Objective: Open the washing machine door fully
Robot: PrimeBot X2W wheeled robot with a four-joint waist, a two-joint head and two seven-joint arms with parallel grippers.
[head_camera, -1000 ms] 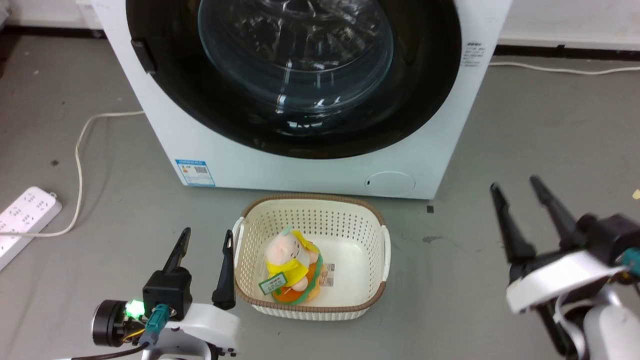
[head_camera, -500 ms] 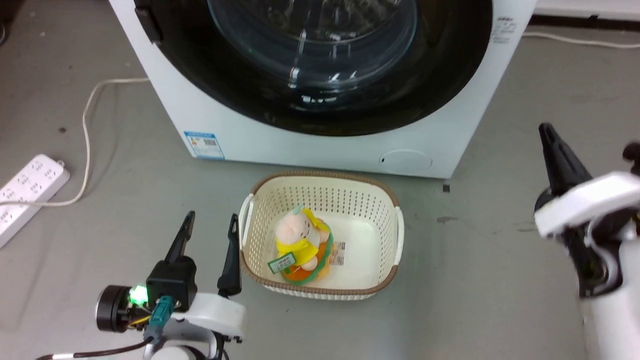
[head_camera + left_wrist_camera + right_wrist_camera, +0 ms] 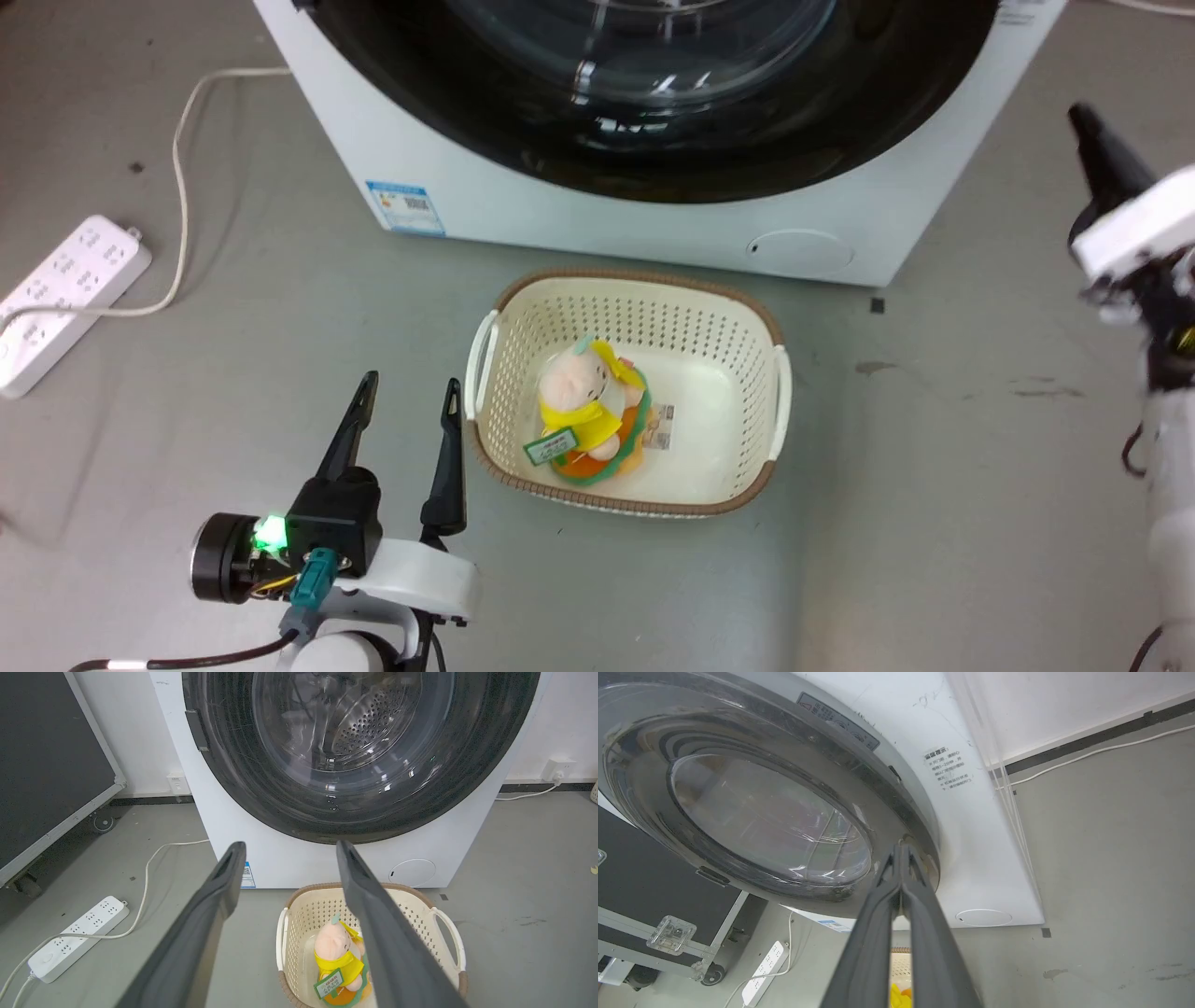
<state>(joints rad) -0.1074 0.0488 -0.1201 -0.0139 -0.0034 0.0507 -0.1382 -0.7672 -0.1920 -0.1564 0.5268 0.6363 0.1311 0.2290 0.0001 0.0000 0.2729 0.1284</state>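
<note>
Facing the robot squarely, the large round glossy black washing machine door [image 3: 243,781], with its bulging clear glass bowl, lies flat and closed against the front of the big white front-loading washing machine [image 3: 467,826], nearly as wide as the box. Its small black handle tab [image 3: 196,730] sits on the rim at the robot's left, its long side running up and down along that rim.

The left gripper [image 3: 411,383] hovers high over the grey floor [image 3: 934,467], up and to the left of a cream perforated plastic basket with a brown rim [image 3: 635,277]. Its two fingers are spread apart and empty, pointing toward the machine. A pink plush toy in yellow [image 3: 583,411] lies in the basket.

The right gripper [image 3: 900,849] is raised at the machine's right side, its fingers pressed together with nothing between them. The tips are aimed at the door's lower right rim; I cannot tell whether they touch it.

A white power strip [image 3: 65,299] lies on the floor at the left.
</note>
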